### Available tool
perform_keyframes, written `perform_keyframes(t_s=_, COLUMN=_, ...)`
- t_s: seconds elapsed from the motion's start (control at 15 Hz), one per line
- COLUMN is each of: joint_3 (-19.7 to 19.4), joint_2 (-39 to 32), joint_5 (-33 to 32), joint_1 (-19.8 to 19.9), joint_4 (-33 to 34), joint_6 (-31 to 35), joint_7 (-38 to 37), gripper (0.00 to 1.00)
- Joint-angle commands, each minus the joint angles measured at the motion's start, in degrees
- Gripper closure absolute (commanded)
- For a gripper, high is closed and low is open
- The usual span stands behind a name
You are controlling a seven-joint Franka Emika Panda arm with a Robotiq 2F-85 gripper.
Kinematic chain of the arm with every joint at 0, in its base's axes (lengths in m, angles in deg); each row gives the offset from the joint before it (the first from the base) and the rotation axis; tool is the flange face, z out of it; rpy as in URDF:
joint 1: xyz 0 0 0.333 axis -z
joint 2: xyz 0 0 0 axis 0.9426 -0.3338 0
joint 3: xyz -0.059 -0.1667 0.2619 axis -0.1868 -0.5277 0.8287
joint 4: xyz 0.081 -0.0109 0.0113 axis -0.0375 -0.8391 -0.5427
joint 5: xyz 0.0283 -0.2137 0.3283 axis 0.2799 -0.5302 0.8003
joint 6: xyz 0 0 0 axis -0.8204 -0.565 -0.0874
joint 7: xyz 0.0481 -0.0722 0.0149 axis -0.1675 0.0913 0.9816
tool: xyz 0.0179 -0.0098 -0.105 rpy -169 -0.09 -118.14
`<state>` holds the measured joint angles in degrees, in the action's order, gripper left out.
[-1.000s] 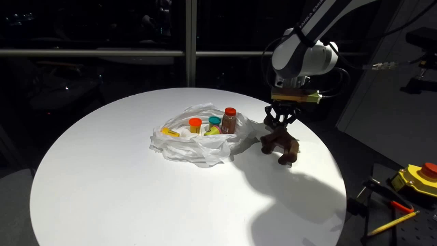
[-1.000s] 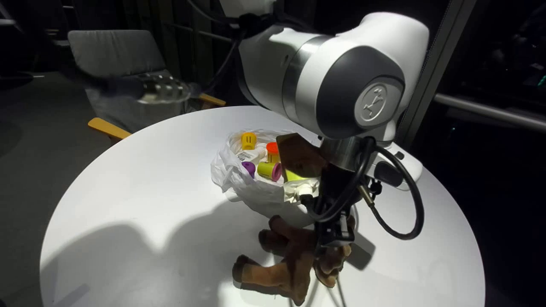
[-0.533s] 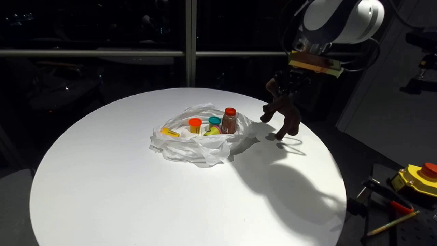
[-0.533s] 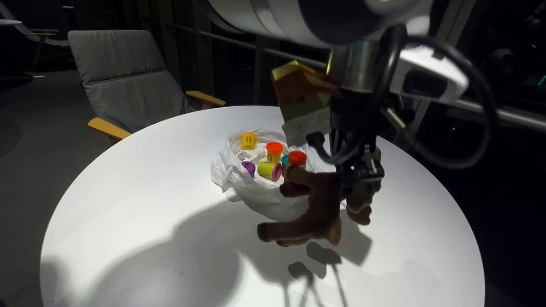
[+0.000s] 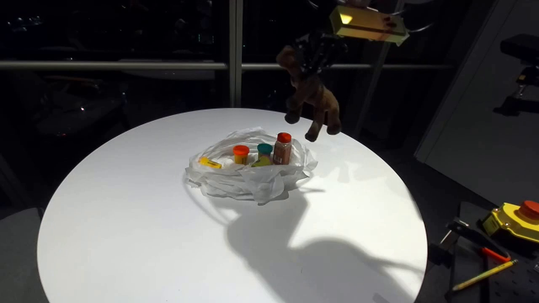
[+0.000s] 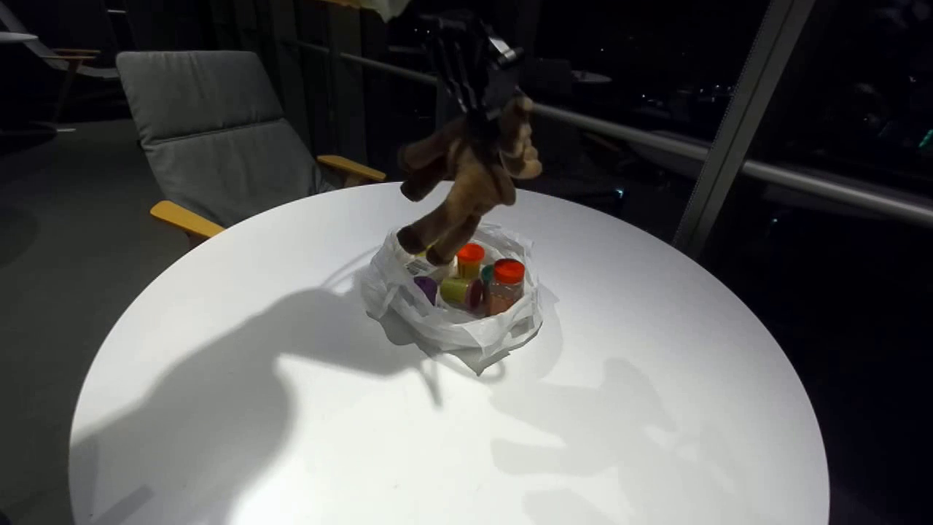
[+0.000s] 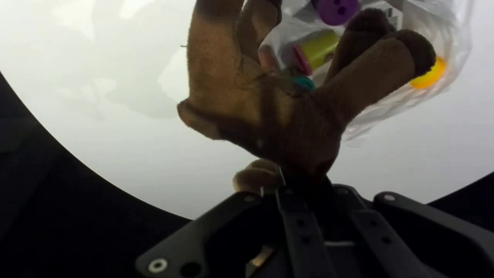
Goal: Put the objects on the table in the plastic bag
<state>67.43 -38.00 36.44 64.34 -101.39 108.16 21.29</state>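
A brown plush animal (image 5: 326, 101) hangs in the air, legs down, my gripper (image 5: 309, 75) shut on its back. In an exterior view its feet overlap the plastic bag (image 6: 452, 335), still clearly above it. The bag lies wrinkled and open-topped on the white table (image 5: 139, 235). Inside are a red-capped bottle (image 5: 282, 152), an orange-lidded cup (image 5: 241, 155), a teal-lidded cup (image 5: 264, 149), a yellow cup (image 5: 210, 163), a pink-green cup (image 6: 458, 290), a purple cup (image 6: 426, 288) and a white packet (image 7: 391, 17). From the wrist, the plush (image 7: 239, 96) covers part of the bag; the fingertips are hidden.
A grey chair (image 6: 211, 131) with wooden armrests stands behind the table's edge. Dark windows with a metal rail (image 5: 113, 65) run along the back. Beside the table are a yellow box with a red button (image 5: 516, 223) and a yellow pencil (image 5: 484, 275).
My gripper has lifted the plush animal off the table, then carried it higher and over toward the bag. The bag and the things in it stay in place.
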Motion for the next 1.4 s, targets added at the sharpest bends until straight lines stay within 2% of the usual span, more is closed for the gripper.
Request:
perform_keyframes(t_s=0.0, joint_3=3.65, joint_2=-2.97, joint_5=-10.13, joint_1=-0.78, joint_4=6.35, joint_6=1.91, joint_7=-3.28, gripper=0.94)
perform_keyframes(t_s=0.27, joint_3=1.25, joint_2=-9.37, joint_5=-27.38, joint_1=-4.29, joint_4=11.7, joint_6=7.83, joint_7=-12.6, gripper=0.94)
perform_keyframes(t_s=0.47, joint_3=-0.12, joint_2=-15.18, joint_5=-34.41, joint_1=-5.19, joint_4=14.92, joint_6=10.0, joint_7=-18.4, gripper=0.94)
perform_keyframes(t_s=0.87, joint_3=-3.48, joint_2=-25.68, joint_5=-39.54, joint_1=-5.66, joint_4=21.03, joint_6=12.88, joint_7=-26.07, gripper=0.94)
perform_keyframes(t_s=1.13, joint_3=-6.36, joint_2=-28.5, joint_5=-41.11, joint_1=-6.31, joint_4=22.68, joint_6=16.34, joint_7=-31.47, gripper=0.94)
perform_keyframes(t_s=1.33, joint_3=-10.45, joint_2=-29.24, joint_5=-45.51, joint_1=-8.69, joint_4=21.92, joint_6=20.9, joint_7=-38.35, gripper=0.94)
